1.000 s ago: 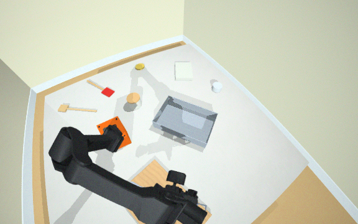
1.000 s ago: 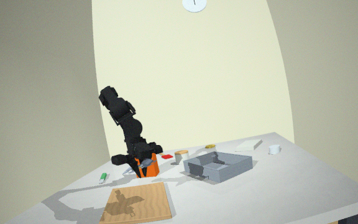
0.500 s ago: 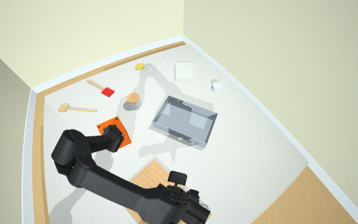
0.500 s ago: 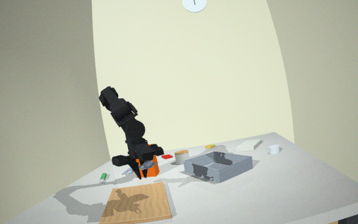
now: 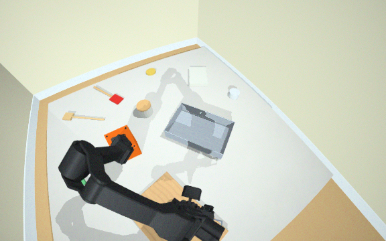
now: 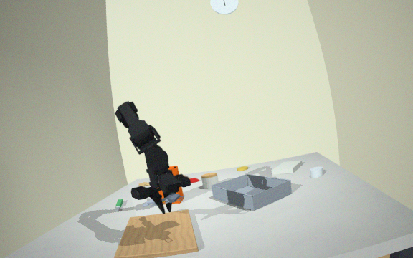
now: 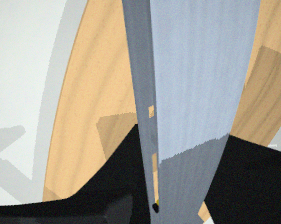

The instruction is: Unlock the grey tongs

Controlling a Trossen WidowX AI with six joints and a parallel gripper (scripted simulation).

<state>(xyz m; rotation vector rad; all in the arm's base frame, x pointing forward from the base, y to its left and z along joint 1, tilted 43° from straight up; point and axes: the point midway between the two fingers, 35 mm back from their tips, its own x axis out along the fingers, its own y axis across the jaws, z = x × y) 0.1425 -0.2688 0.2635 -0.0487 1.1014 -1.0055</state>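
The grey tongs (image 5: 222, 222) (image 6: 172, 198) (image 7: 203, 75) are held above the wooden board (image 5: 165, 183) (image 6: 188, 238) (image 7: 91, 100). In the exterior view they lie close to level, with one end left of my fingers and the other right. My gripper (image 6: 167, 211) (image 7: 159, 128) is shut on them, a black finger on either side in the wrist view. In the top view the arm hides my fingers and most of the tongs. I cannot tell whether the lock is released. The roasting tin (image 5: 173, 135) (image 6: 271, 196) stands on the table beyond the board, with no tongs across it.
A wooden-lidded jar (image 5: 143, 106) (image 6: 209, 180) stands near the tin. An orange mount (image 5: 135, 149) (image 6: 178, 197) is under the arm's base. A red spatula (image 5: 116, 99), a wooden tool (image 5: 68, 116), a yellow disc (image 5: 151, 71), a white block (image 5: 198, 76) and a white cup (image 5: 234, 94) lie farther back.
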